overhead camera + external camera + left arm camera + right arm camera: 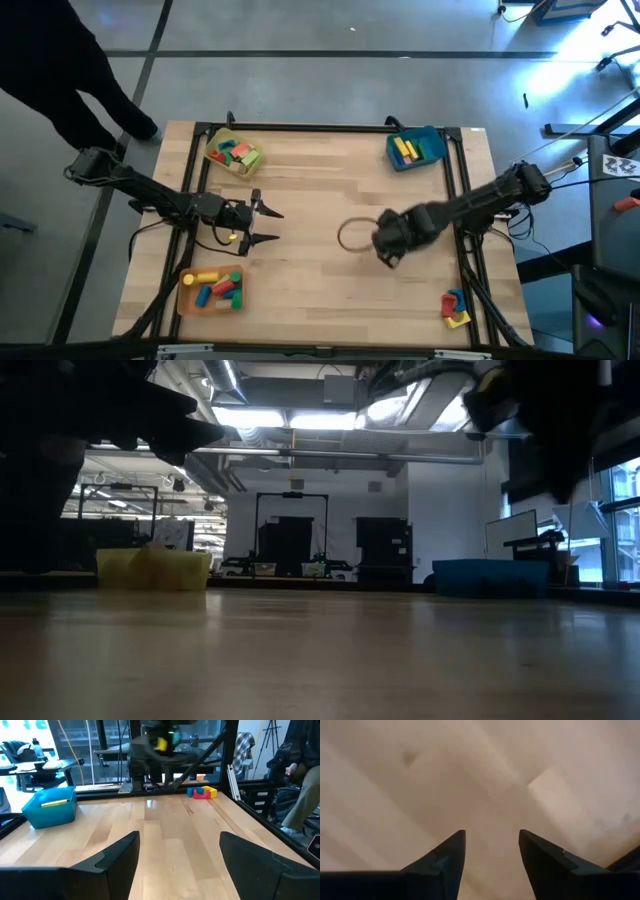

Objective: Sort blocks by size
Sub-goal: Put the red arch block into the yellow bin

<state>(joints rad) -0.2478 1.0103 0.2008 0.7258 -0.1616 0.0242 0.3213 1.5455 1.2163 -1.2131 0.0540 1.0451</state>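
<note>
Claws: right claw [492, 865] points down at bare table [420, 795], parted, holding nothing.

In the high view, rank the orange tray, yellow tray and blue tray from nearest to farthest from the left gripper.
Measured from the left gripper:
1. Orange tray, near-left corner; yellow tray, far-left corner. Too close to call between them.
2. Blue tray, far-right corner, clearly farthest.

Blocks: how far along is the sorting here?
Mostly done: blocks fill the yellow tray, blue tray and orange tray. In hand: nothing; the right end effector points at bare table with fingers apart, the left end effector waits open. Left: a small pile of blocks near the right arm's corner.
</note>
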